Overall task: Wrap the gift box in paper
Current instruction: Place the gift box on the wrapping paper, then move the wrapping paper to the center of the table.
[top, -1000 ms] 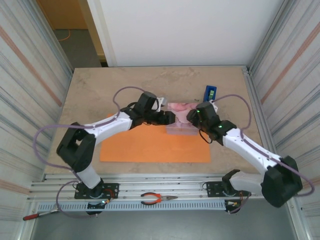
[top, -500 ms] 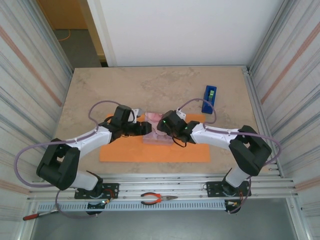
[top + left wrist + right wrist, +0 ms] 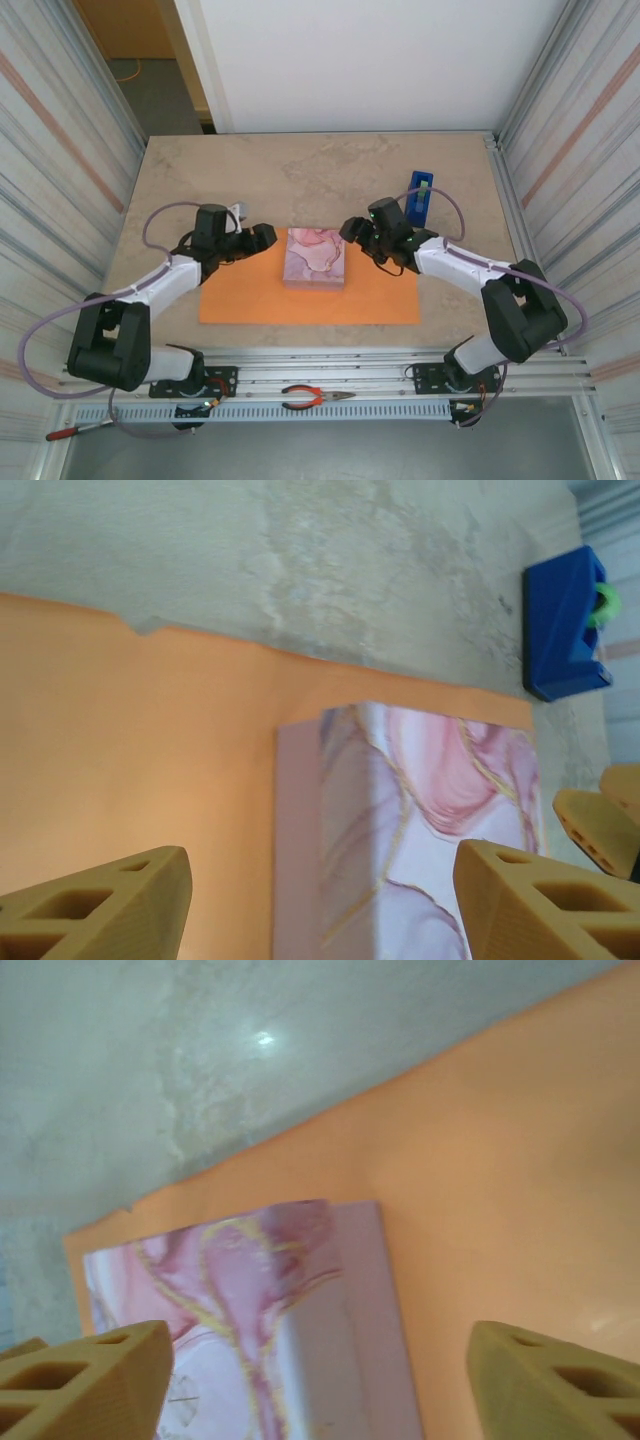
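Beige, stone-patterned surface (image 3: 300, 180) was seen to carry the orange paper (image 3: 300, 305), which was laid flat with its long axis running left to right across the front of both arms. The gift box (image 3: 315, 257), pink-marbled on top, was set on the far part of that sheet, about midway along its length. Its far side lay close to the sheet's far edge, so that a broad flap was left bare on either side and a narrower strip on the near side. The left hand (image 3: 262, 238) was held just off the box's left side and the right hand (image 3: 352, 230) just off its far right corner, neither touching it. Both were spread wide with nothing gripped, as was shown by the fingers (image 3: 100, 905) standing far apart in the wrist views. The right hand was judged nearer to the box than the left, with each side flap lying nearest to the hand on its own side. The blue tape dispenser (image 3: 420, 195) was left apart, beyond the right hand.
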Robot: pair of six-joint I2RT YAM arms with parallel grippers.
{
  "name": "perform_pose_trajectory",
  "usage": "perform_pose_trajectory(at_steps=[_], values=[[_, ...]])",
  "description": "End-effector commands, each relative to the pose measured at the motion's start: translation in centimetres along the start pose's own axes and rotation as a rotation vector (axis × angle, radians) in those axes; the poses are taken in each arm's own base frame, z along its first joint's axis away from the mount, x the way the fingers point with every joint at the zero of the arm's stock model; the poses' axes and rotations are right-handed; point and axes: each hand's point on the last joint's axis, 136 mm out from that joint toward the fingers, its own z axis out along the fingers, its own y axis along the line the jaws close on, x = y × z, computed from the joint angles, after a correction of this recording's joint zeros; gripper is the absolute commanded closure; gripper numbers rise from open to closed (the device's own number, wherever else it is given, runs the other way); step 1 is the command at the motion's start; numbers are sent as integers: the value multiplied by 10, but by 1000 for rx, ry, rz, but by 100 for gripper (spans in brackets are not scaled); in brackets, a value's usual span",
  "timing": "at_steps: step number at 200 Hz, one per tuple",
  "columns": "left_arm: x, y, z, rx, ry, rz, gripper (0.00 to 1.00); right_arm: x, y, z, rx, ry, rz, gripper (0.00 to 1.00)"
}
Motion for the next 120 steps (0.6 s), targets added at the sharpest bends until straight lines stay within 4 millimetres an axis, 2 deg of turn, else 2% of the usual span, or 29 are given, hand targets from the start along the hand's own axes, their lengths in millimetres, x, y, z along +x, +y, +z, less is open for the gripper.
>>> perform_pose_trajectory(at_steps=[1, 25, 53, 84, 120], values=[[4, 18, 6, -41, 1, -71, 30, 19, -10, 11, -24, 125, -28, 37], [6, 33, 12, -79, -7, -87, 30, 24, -18, 23, -18, 170, -32, 58], [8, 51, 14, -118, -24, -115, 30, 28, -29, 36, 9, 200, -32, 70], [7, 68, 20, -122, -43, -186, 30, 27, -42, 49, 42, 213, -30, 72], [0, 80, 29, -137, -58, -231, 30, 18, -53, 63, 76, 226, -27, 72]])
